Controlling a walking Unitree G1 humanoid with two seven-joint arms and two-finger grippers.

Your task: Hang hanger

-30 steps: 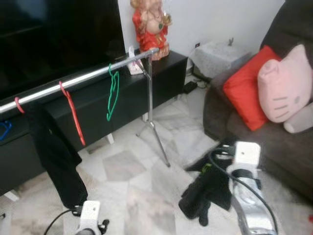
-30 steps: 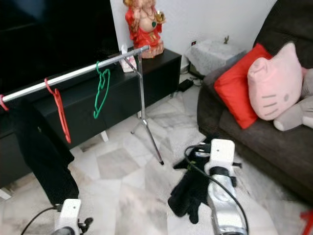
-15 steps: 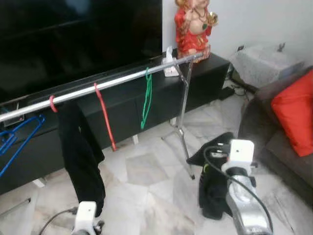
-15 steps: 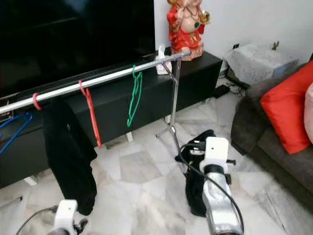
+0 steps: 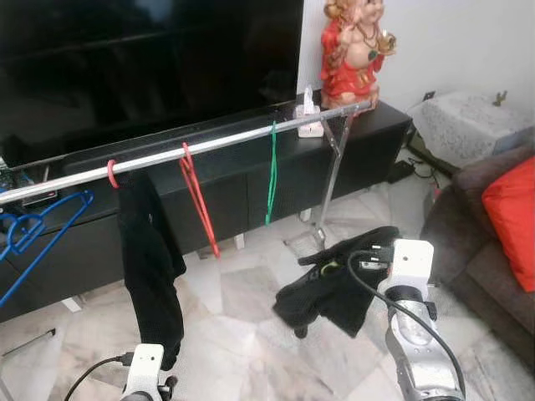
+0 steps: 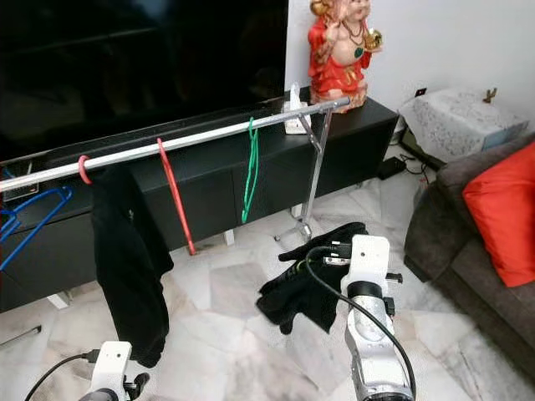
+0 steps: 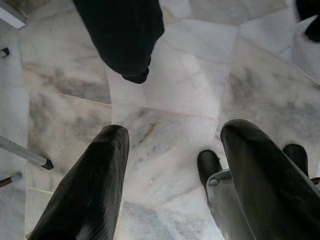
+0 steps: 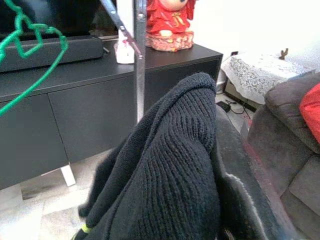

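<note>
A silver clothes rail [image 5: 209, 144] runs across in front of the black TV cabinet. On it hang a green hanger [image 5: 271, 180], a red hanger [image 5: 199, 202], a blue hanger [image 5: 38, 234] at the far left, and a black garment [image 5: 150, 259] on a red hook. My right gripper [image 5: 368, 269] is raised and right of the rail's stand, shut on a black knit garment [image 8: 170, 165] that drapes over its fingers and hides them. My left gripper [image 7: 172, 165] hangs open over the marble floor, near the hem of the hanging black garment [image 7: 122, 35].
The rail's stand [image 5: 330, 188] and its splayed legs are just beyond my right gripper. A red statue [image 5: 355, 46] and a big dark TV sit on the black cabinet [image 5: 368, 146]. At the right stand a dark sofa with a red cushion [image 5: 514, 217] and a lace-covered box [image 5: 472, 121].
The view has swung left, so the rail sits more central and the sofa's pink cushion is out of frame. The black knit garment has swung out leftward from my right gripper.
</note>
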